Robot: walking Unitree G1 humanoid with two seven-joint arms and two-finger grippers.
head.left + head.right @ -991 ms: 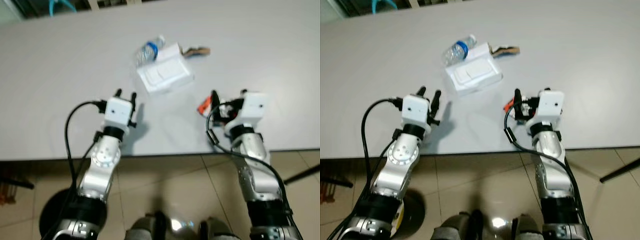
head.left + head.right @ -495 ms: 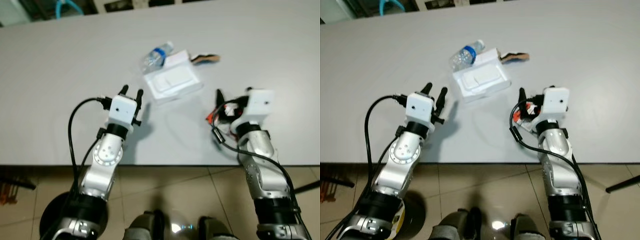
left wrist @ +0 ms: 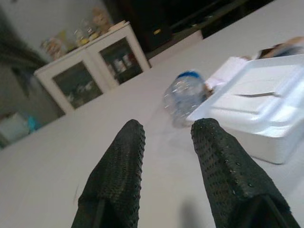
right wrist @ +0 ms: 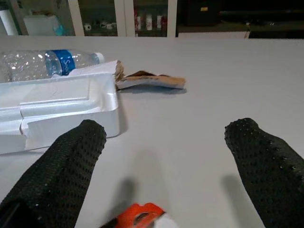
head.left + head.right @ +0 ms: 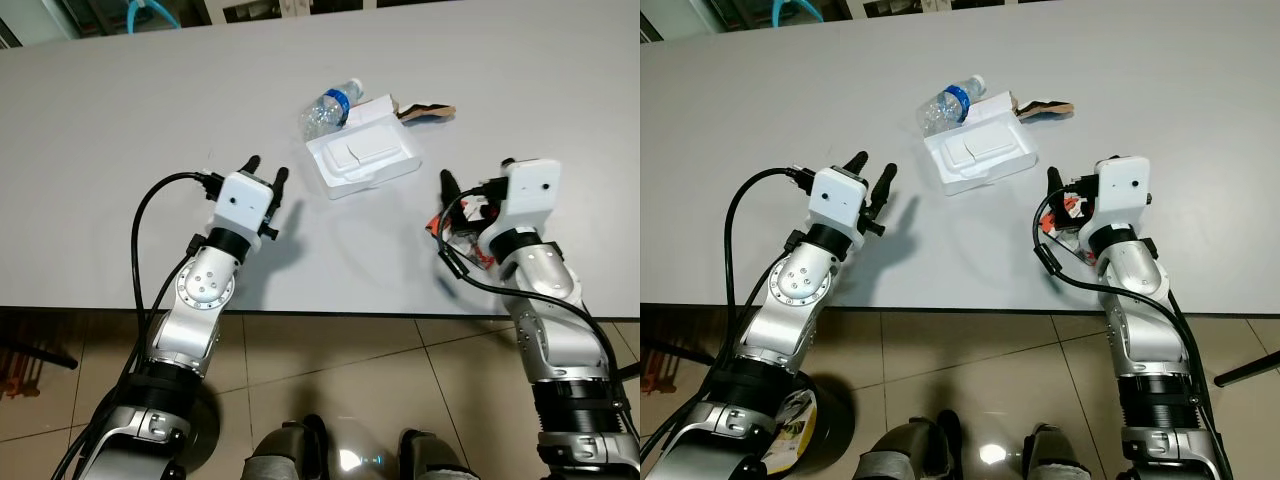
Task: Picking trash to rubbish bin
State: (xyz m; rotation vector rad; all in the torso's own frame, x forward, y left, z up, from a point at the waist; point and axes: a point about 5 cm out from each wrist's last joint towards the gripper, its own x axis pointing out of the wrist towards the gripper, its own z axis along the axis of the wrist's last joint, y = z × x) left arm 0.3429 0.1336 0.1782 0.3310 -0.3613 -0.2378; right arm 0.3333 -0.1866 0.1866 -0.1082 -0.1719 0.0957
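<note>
1. A white foam container (image 5: pixel 363 160) lies closed near the middle of the grey desk (image 5: pixel 120 130), with a crushed clear plastic bottle (image 5: pixel 328 107) with a blue label touching its far left corner.
2. A torn brown scrap (image 5: pixel 428 111) lies just beside the container's far right corner.
3. An orange and white wrapper (image 4: pixel 142 216) sits on the desk beneath the right gripper (image 4: pixel 164 142), whose fingers (image 4: pixel 76 152) are spread wide, one on either side of it, not touching it.
4. The right arm reaches up over the desk's near edge, bent at the elbow.
5. The left gripper (image 3: pixel 166 135) hovers over the desk near the container's left side, fingers (image 3: pixel 121 161) slightly parted, holding nothing.
6. A black bin (image 5: pixel 825 425) stands on the tiled floor (image 5: pixel 400 370) by the left arm.
</note>
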